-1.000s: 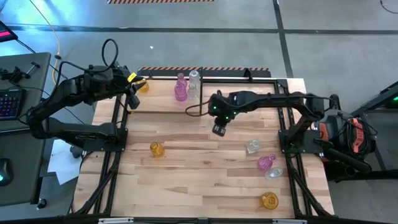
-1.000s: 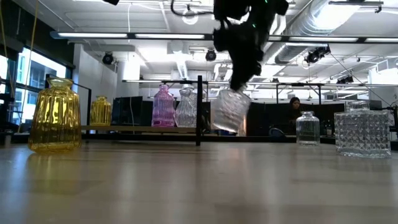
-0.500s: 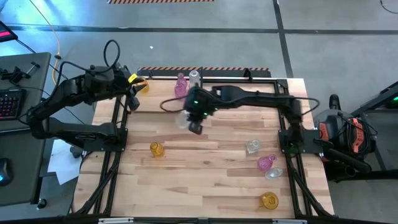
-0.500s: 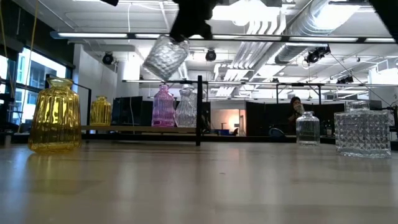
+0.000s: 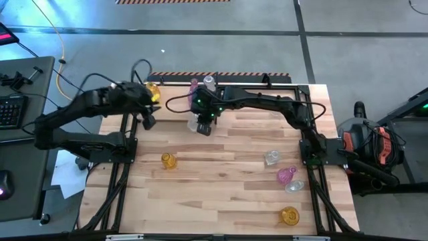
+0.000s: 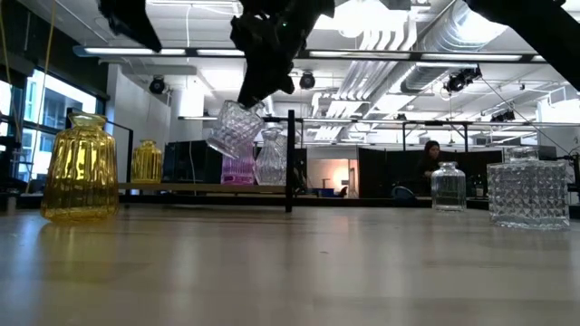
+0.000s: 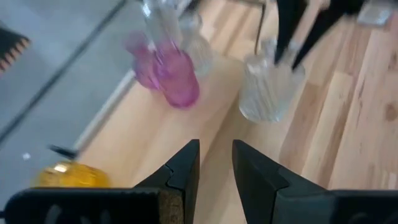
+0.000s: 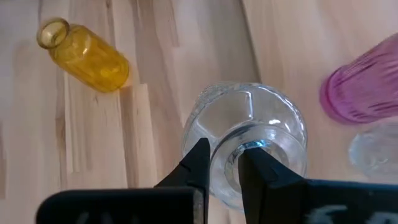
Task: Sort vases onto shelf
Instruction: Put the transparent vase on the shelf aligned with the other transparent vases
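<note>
1. The right gripper (image 5: pixel 203 127) reaches across to the table's 11 o'clock area and is clenched on the neck of a clear faceted vase (image 6: pixel 234 129), which hangs tilted in the air, clear of the tabletop in the low view.
2. In the right wrist view its fingers (image 8: pixel 198 163) pinch the rim of that clear faceted vase (image 8: pixel 245 140) from both sides.
3. The shelf (image 5: pixel 175 84) runs along the table's 12 o'clock edge; a pink ribbed vase (image 5: pixel 194 86) and a clear vase (image 5: pixel 209 82) stand on it side by side, just beyond the carried vase.
4. A small amber vase (image 5: pixel 153 92) sits at the shelf's 9 o'clock end.
5. The left gripper (image 5: pixel 146 122) hovers near that end, its jaws parted with nothing between them, as the left wrist view (image 7: pixel 214 165) shows.
6. On the butcher-block tabletop (image 5: pixel 221 194), an amber vase (image 5: pixel 167 161) stands toward 8 o'clock.
7. Toward 4 o'clock stand a clear square vase (image 5: pixel 271 158), a pink vase (image 5: pixel 287 175), another clear one (image 5: pixel 294 187), and an amber round vase (image 5: pixel 289 215) nearest 5 o'clock.
</note>
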Motion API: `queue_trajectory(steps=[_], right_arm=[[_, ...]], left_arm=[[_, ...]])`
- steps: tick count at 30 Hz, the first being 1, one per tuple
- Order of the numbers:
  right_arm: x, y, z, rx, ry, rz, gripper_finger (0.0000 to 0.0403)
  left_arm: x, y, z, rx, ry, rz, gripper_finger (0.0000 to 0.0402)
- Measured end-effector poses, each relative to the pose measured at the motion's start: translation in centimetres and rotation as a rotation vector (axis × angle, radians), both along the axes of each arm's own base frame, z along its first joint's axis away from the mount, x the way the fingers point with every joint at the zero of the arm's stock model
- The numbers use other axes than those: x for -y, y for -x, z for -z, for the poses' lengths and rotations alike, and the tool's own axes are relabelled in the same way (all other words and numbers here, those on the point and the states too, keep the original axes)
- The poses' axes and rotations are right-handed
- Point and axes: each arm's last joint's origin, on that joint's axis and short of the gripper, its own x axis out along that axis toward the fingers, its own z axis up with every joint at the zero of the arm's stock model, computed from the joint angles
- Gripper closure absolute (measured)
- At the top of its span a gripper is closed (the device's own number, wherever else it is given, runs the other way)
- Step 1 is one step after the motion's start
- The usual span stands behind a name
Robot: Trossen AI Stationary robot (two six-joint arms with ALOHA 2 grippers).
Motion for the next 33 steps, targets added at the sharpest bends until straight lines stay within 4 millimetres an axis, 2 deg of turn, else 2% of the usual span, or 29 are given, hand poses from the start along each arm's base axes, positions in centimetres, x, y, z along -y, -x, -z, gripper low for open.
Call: queue_trajectory(steps=[5, 10, 15, 23, 28, 33], right_arm=[[0.4, -0.2, -0.3, 0.037, 0.034, -0.02, 0.0375], [1.1, -0.1, -0.4, 0.049, 0.055, -0.033, 0.0375], [2.6, 0.1, -0.5, 0.063, 0.072, -0.015, 0.0375], [3.5, 0.4, -0.5, 0.061, 0.08, -0.029, 0.0375], [3.5, 0.4, -0.5, 0.06, 0.081, -0.031, 0.0375], [3.6, 0.3, 0.0, 0.045, 0.082, -0.024, 0.0375]], left_arm=[[-0.5, -1.8, 3.9, 0.025, 0.071, -0.007, 0.0314], [-1.1, -3.6, 5.9, 0.086, 0.081, -0.025, 0.0314], [-2.0, -5.4, 8.3, -0.012, 0.145, -0.035, 0.0314], [-3.1, -8.6, 9.7, 0.027, 0.142, -0.024, 0.0314], [-3.4, -9.5, 11.1, -0.029, 0.163, -0.034, 0.0314], [-3.9, -10.3, 11.7, -0.03, 0.122, -0.072, 0.0314]])
